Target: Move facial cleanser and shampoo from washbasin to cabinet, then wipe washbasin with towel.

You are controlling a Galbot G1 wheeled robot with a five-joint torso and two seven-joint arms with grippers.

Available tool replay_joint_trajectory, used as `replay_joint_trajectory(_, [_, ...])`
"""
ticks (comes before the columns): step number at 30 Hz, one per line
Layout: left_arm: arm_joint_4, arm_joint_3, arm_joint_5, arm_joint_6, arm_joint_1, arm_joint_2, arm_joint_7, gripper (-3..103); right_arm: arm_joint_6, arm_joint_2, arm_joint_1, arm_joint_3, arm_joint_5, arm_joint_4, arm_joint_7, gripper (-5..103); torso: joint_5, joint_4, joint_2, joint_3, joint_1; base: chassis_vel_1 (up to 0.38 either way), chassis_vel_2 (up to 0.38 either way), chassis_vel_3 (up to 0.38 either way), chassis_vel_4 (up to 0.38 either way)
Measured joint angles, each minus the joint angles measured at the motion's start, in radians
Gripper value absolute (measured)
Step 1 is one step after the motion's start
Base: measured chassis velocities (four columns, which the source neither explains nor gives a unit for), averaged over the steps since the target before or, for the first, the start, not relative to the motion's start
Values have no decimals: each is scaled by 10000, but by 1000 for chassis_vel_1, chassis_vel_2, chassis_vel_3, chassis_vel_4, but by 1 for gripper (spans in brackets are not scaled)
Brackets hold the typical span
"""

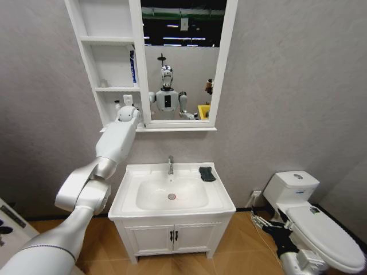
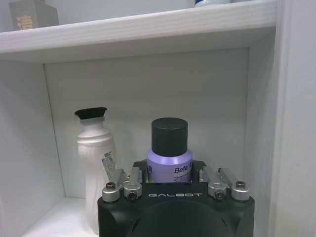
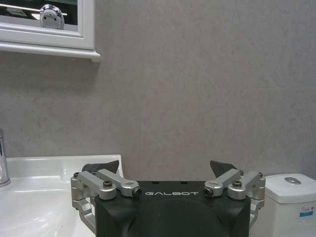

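Note:
My left gripper (image 1: 127, 103) reaches into the lowest open shelf of the white cabinet (image 1: 109, 89). In the left wrist view it (image 2: 169, 173) is partly open around a purple bottle (image 2: 169, 158) with a black cap, upright. A white bottle (image 2: 96, 163) with a black cap stands beside it on that shelf. I cannot tell which bottle is the facial cleanser and which the shampoo. The dark towel (image 1: 207, 173) lies folded on the washbasin (image 1: 123, 200) at its back right, by the faucet (image 1: 170, 165). My right gripper (image 3: 163, 168) is open and empty, low beside the basin's right end.
A blue item (image 1: 132, 67) stands on the middle shelf, and a small box (image 2: 32, 15) sits on the shelf above the bottles. The mirror panel (image 1: 180, 63) is right of the shelves. A white toilet (image 1: 312, 220) stands to the right, with the floor vanity (image 1: 172, 238) to its left.

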Motion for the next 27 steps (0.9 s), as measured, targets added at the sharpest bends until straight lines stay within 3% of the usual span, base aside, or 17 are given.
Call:
replay_joint_trajectory(5, [125, -25, -42, -101, 30, -39, 69, 64, 9, 11, 3, 8, 4, -2, 0, 100, 0, 0, 0, 0, -1, 0, 0, 0, 0])
replay_joint_trajectory(6, [125, -25, -42, -101, 30, -39, 69, 64, 9, 11, 3, 8, 4, -2, 0, 100, 0, 0, 0, 0, -1, 0, 0, 0, 0])
replay_joint_trajectory(9, [151, -48, -55, -168, 34, -39, 89, 81, 25, 12, -27, 64, 18, -3, 0, 100, 0, 0, 0, -1, -1, 0, 0, 0, 0])
replay_joint_trajectory(11, [150, -56, -55, -190, 46, -24, 90, 81, 31, 12, -42, 79, 23, -2, 0, 100, 1, 0, 0, -1, -1, 0, 0, 0, 0])
replay_joint_trajectory(13, [49, -71, -56, -217, 133, 53, 86, 92, 70, 27, -85, 94, 23, -3, 0, 100, 0, -1, 0, 0, -1, 0, 0, 0, 0])
replay_joint_trajectory(17, [-321, -88, -114, -227, 330, 221, -24, 98, 99, 55, -117, 87, 4, 7, 0, 100, 0, 0, 0, -1, -1, 0, 0, 0, 0])
replay_joint_trajectory(20, [-1819, -99, -478, 1, 974, 764, -366, 100, 84, 68, -87, 70, -14, 78, 8, 100, -1, 0, -1, -1, -1, 0, 0, 0, 0])
replay_joint_trajectory(21, [-1819, -99, -478, 1, 974, 764, -366, 100, 84, 68, -87, 70, -14, 78, 8, 100, -1, 0, -1, -1, -1, 0, 0, 0, 0])
replay_joint_trajectory(24, [-3706, -166, -828, 347, 1792, 1347, -911, 100, -22, 78, -3, 35, 1, 157, 55, 100, -3, 2, 0, -1, -1, 0, 0, 0, 0])
replay_joint_trajectory(25, [-3706, -166, -828, 347, 1792, 1347, -911, 100, -22, 78, -3, 35, 1, 157, 55, 100, -3, 2, 0, -1, -1, 0, 0, 0, 0])
replay_joint_trajectory(27, [-5622, -233, -1466, 603, 2693, 2009, -1392, 100, -111, 107, 64, 15, 8, 232, 139, 100, -2, -1, 0, -1, -2, 0, 0, 0, 0])
